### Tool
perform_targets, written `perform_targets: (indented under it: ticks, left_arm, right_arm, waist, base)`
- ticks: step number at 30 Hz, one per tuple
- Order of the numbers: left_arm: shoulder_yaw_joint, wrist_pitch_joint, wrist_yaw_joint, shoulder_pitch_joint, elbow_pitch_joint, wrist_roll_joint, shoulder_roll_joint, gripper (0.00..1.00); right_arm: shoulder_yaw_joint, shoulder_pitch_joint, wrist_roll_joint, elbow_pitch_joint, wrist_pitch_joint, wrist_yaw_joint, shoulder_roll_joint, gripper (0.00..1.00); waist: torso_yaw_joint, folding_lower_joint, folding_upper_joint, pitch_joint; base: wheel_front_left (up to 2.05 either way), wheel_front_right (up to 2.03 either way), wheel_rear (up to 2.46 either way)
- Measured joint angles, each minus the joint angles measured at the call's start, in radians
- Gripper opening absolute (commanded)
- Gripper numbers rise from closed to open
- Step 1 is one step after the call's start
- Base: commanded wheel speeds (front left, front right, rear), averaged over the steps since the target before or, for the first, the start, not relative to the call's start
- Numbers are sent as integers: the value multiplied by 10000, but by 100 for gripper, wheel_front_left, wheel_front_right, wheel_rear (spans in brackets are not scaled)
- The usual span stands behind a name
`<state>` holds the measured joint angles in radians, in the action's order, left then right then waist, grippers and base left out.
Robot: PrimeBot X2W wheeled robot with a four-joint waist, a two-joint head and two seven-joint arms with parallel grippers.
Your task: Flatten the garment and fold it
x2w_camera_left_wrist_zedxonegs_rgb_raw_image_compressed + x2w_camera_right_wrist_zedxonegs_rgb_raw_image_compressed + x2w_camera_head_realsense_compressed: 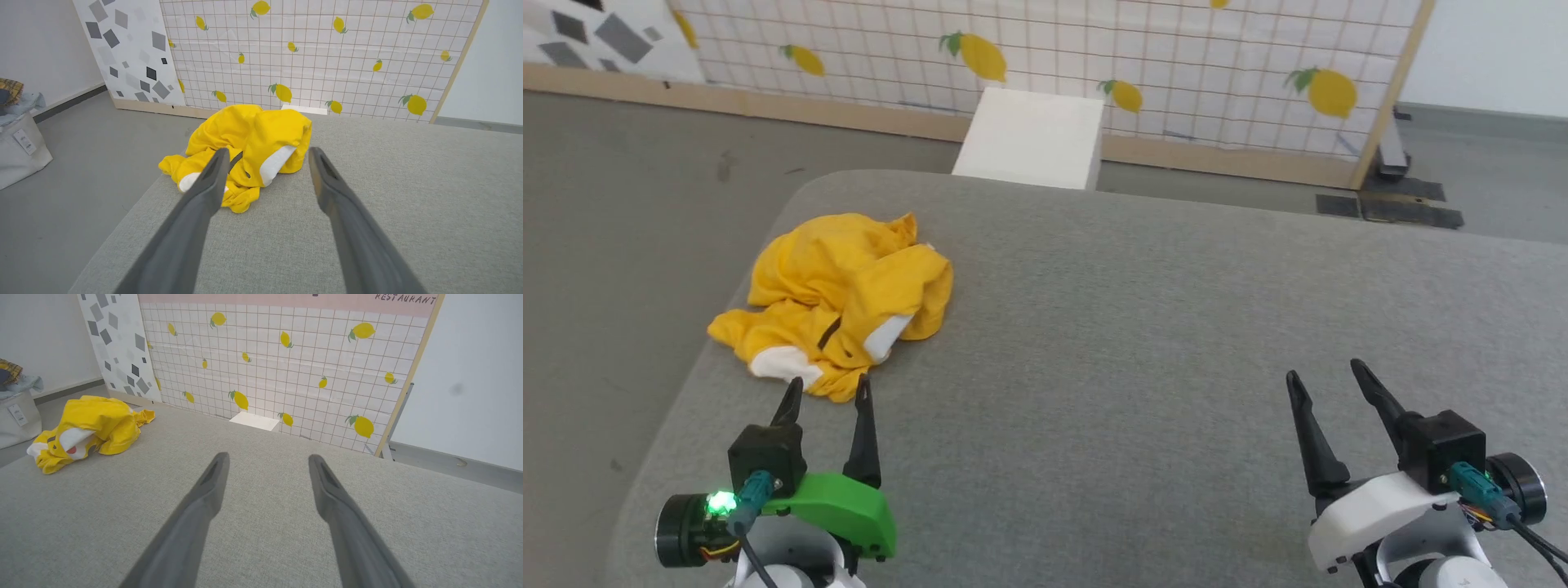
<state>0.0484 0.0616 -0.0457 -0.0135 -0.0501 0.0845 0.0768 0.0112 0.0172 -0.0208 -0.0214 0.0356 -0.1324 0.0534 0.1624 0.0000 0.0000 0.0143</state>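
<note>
Left gripper (829,380): lower left of the head view, green shell with a small green light lit. Its two dark fingers are spread wide with nothing between them. The tips point at the shirt's near edge and are held well above the table, short of it; they do not touch the cloth.
Right gripper (1323,369): lower right of the head view, white shell. The fingers are spread apart and empty, over bare table, well apart from the shirt.
Table (1143,327): grey fabric top with a rounded far-left corner.
Shirt (841,282): bright yellow, crumpled in a heap on the left part of the table, right ahead of the left gripper. One fold reaches the table's left edge. White patches and a black line show on the near side, and a red dot shows in the right wrist view.
Floor (629,171): grey, all around the table.
Box (1031,139): white, beyond the table's far edge, at the foot of the screen.
Mats (1409,208): dark, flat on the floor at the far right, by the screen's end post.
Screen (1192,65): upright, white grid printed with lemons, wooden frame.
Panel (128,49): white with grey squares, beside the screen's left end.
Bag (18,153): pale, tagged, on the floor far to the left, with clothes piled on top.
</note>
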Motion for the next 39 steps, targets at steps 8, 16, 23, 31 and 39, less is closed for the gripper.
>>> perform_targets:
  ticks: [8,16,23,31,39]
  left_arm:
    - [27,207,-176,1,-23,215,153,100]
    - [94,370,-291,1,-86,374,234,100]
    - [171,491,-435,1,-173,667,309,100]
    - [247,732,-573,1,-341,903,472,100]
    - [339,899,-704,0,-430,1106,527,100]
  right_arm:
    - [94,-1,-71,-67,88,0,0,100]
    - [146,-5,-132,-102,104,0,0,100]
    - [159,-9,-146,-113,180,0,0,100]
    - [178,-15,-176,-163,267,0,-2,100]
    - [201,-26,-245,-163,322,0,-4,100]
  waist:
    - [677,0,0,17]
    - [1146,0,0,16]
    - [1509,0,0,-7]
    - [1953,0,0,-13]
    - [2279,0,0,-41]
  base:
    - [0,0,0]
    - [0,0,0]
    - [0,0,0]
    - [0,0,0]
    - [0,0,0]
